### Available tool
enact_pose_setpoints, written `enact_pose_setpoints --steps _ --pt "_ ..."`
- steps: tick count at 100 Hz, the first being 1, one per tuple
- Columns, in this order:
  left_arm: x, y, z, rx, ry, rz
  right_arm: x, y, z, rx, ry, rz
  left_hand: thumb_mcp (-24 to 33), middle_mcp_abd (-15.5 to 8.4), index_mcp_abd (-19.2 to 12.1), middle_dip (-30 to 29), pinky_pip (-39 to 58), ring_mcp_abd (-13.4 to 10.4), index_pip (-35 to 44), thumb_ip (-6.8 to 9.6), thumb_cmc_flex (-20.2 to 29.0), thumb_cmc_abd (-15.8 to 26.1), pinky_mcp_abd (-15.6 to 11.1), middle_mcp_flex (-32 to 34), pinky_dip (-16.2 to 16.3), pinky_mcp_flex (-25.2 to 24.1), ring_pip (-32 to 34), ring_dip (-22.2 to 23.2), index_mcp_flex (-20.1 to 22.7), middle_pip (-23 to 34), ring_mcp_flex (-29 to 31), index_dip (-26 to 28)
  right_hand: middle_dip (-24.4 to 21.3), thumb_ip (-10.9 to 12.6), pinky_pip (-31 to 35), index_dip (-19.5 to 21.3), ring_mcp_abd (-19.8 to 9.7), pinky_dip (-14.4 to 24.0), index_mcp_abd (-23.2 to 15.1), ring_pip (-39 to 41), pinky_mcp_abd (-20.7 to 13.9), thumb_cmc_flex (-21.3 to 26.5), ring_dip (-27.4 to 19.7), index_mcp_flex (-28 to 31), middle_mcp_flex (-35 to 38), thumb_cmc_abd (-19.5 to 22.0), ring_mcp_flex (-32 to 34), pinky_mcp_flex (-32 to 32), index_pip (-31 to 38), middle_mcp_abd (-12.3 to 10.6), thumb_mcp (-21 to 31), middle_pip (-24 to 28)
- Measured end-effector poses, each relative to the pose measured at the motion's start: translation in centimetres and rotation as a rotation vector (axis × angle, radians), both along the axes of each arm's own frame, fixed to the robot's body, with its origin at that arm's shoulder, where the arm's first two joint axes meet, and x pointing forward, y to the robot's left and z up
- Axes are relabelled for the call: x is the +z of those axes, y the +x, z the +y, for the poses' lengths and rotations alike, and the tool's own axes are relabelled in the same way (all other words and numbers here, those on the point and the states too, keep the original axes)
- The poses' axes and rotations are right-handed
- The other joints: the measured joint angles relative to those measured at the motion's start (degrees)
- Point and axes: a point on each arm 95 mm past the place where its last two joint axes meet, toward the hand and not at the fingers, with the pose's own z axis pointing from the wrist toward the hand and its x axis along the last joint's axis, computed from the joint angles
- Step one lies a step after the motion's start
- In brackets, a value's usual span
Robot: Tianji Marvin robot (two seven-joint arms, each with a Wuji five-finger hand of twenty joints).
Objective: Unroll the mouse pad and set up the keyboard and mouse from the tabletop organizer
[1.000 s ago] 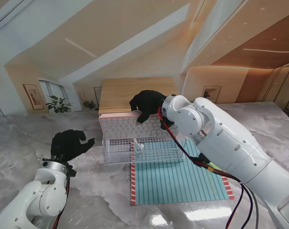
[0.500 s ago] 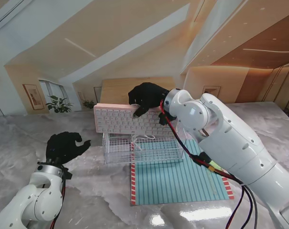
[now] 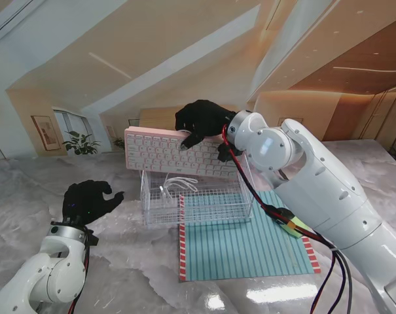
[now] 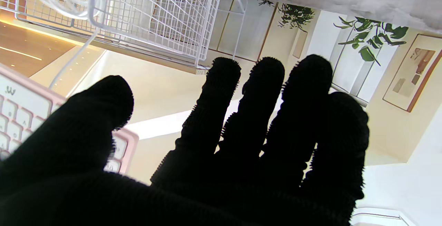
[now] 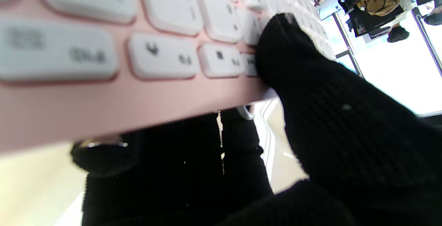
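One pink keyboard [image 3: 175, 154] is lifted above one wire basket [image 3: 196, 199], grasped by the right hand [image 3: 201, 122] at its far edge. One striped mouse pad [image 3: 242, 243] lies flat on the bench [image 3: 119, 261]. The left hand [image 3: 88, 200] is released, holding nothing.

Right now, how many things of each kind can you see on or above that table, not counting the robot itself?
Pink keyboard with white keys, held up by the right hand: 1
White wire-mesh organizer basket: 1
Teal striped mouse pad with red-edged border: 1
White cable in the basket: 1
Total: 4
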Motion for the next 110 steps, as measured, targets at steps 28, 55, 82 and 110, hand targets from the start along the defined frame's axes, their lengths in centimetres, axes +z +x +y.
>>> enact_pose_setpoints --steps 28,55,82,110 --pt "0.0 0.0 0.1 0.005 0.0 -0.005 1.3 -1.0 -0.4 0.014 0.074 0.021 0.0 0.0 0.01 0.0 -0.01 0.0 -0.46 0.0 0.0 0.0 0.0 -0.01 0.01 -0.01 -0.02 0.0 0.0 -0.02 0.0 -0.01 0.01 0.0 0.0 0.03 0.01 0.0 0.0 0.0 0.0 0.0 0.0 0.0 0.0 0.0 0.0 0.0 0.0 0.0 0.0 0.0" --pt "0.2 -0.3 0.7 0.017 0.009 -0.016 1.8 -2.1 -0.9 0.039 0.137 0.059 0.0 0.0 0.01 0.0 -0.03 0.0 -0.46 0.0 0.0 0.0 -0.02 -0.01 0.01 -0.01 -0.04 0.0 0.0 -0.02 0.0 -0.01 0.12 0.0 0.0 0.41 0.02 0.0 0.0 0.0 0.0 0.0 0.0 0.0 0.0 0.0 0.0 0.0 0.0 0.0 0.0 0.0" --pt "0.4 -0.7 1.3 0.027 0.02 -0.033 2.4 -3.6 -1.0 0.104 0.2 0.12 0.0 0.01 0.01 0.0 -0.05 0.0 -0.46 0.0 0.0 0.0 -0.02 -0.01 0.01 -0.01 -0.05 0.0 0.0 -0.02 0.0 -0.01 0.14 0.0 0.12 0.46 0.1 0.0 0.12 0.0 0.04 0.19 0.01 0.0 0.0 0.01 0.0 0.0 0.0 0.01 0.0 0.0" --pt "0.7 -1.4 2.6 0.048 0.05 -0.06 1.4 -4.8 -0.5 0.159 0.224 0.197 0.0 0.01 0.02 0.0 -0.07 0.0 -0.5 0.0 0.0 0.0 -0.03 -0.01 0.01 -0.01 -0.08 0.0 0.0 -0.38 0.0 -0.02 0.16 0.0 0.49 0.47 0.35 0.0 0.47 0.0 0.13 0.55 0.15 0.0 0.0 0.01 0.0 -0.01 0.0 0.48 -0.15 0.0"
